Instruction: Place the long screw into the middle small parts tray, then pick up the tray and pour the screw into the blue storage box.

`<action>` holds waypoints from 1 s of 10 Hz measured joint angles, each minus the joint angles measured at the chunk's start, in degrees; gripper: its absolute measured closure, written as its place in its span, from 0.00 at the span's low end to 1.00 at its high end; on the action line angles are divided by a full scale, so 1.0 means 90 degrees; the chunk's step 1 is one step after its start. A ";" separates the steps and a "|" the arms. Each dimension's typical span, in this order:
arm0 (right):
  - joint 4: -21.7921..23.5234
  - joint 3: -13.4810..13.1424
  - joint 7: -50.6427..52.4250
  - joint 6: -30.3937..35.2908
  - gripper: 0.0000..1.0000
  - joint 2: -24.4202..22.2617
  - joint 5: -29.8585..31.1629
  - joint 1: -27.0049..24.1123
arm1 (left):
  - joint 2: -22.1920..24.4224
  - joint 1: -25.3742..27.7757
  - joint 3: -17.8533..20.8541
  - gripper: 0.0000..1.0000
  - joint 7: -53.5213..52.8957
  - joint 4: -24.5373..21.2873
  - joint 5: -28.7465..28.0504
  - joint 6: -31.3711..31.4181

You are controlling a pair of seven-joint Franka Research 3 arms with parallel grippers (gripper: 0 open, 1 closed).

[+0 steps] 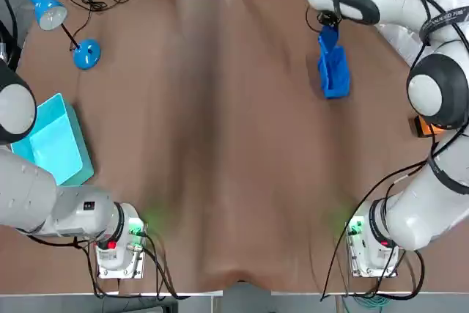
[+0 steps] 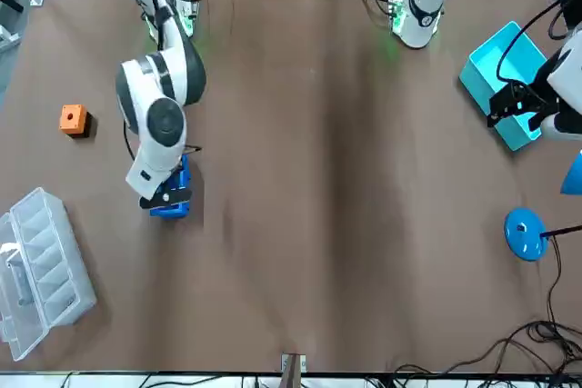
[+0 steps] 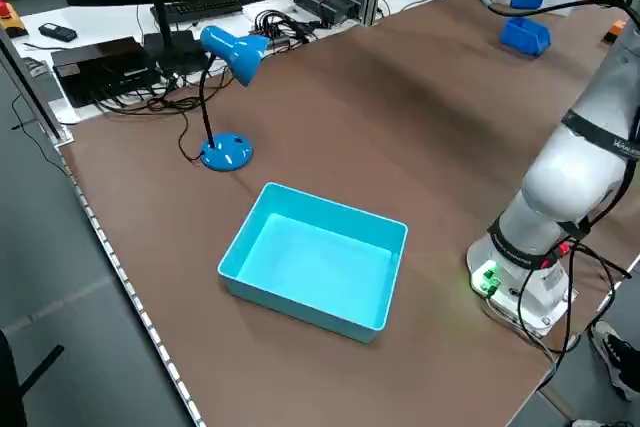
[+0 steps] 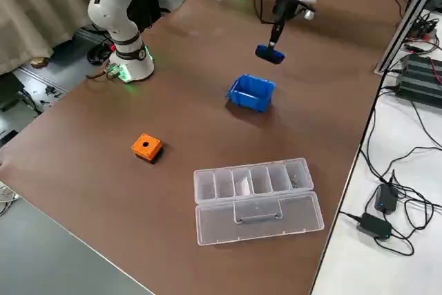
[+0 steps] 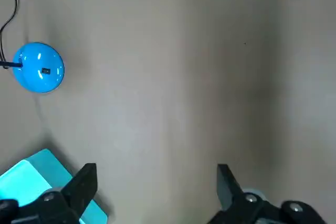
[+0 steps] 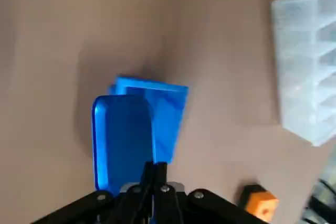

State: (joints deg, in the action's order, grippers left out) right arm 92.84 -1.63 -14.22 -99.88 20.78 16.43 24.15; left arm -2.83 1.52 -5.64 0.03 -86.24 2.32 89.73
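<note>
My right gripper [image 6: 154, 169] is shut on the rim of a small dark blue tray [image 6: 123, 142] and holds it in the air at the far right of the table. The tray [image 4: 269, 53] hangs tilted just above a blue open-front storage bin [image 4: 252, 92] that stands on the table [image 1: 220, 144]. The bin [image 6: 160, 106] shows partly behind the tray. No screw is visible in any view. My left gripper [image 5: 155, 182] is open and empty, hovering beside a turquoise box [image 1: 51, 141] at the left edge of the table.
A clear compartment case [image 4: 255, 191] with its lid open lies near the right edge, an orange block [image 4: 146, 146] beside it. A blue desk lamp [image 1: 86, 54] stands at the far left. Cables lie beyond the far edge.
</note>
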 joint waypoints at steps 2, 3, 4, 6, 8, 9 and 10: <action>-0.0444 0.0028 -0.0028 0.0001 0.97 0.0013 -0.1333 0.0016 | -0.0002 0.0001 0.0000 0.00 0.0000 0.0002 0.0000 0.0000; -0.0567 0.0030 -0.0158 -0.0008 0.97 0.0073 -0.1912 0.0022 | -0.0003 0.0001 0.0000 0.00 0.0000 0.0003 0.0000 0.0000; -0.0671 0.0030 -0.0282 -0.0073 0.97 0.0203 -0.2463 0.0023 | -0.0004 0.0001 0.0000 0.00 0.0000 0.0004 0.0000 0.0000; -0.0854 0.0042 -0.0541 -0.0556 0.97 0.0564 -0.3561 0.0051 | -0.0006 0.0000 0.0000 0.00 0.0000 0.0006 0.0000 0.0000; -0.0926 0.0071 -0.0761 -0.1414 0.97 0.1006 -0.4368 0.0299 | -0.0008 -0.0001 -0.0001 0.00 0.0000 0.0010 0.0000 0.0000; -0.1089 0.0117 -0.0770 -0.1715 0.97 0.1328 -0.4541 0.0459 | -0.0010 -0.0002 -0.0002 0.00 0.0000 0.0012 0.0000 0.0000; -0.1398 0.0171 -0.0791 -0.1867 0.97 0.1683 -0.4588 0.0670 | -0.0012 -0.0002 -0.0002 0.00 0.0000 0.0013 0.0000 0.0000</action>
State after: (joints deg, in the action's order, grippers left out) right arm 80.26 -0.09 -21.33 -116.68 35.92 -24.86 30.18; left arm -2.94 1.51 -5.66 0.03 -86.12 2.32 89.73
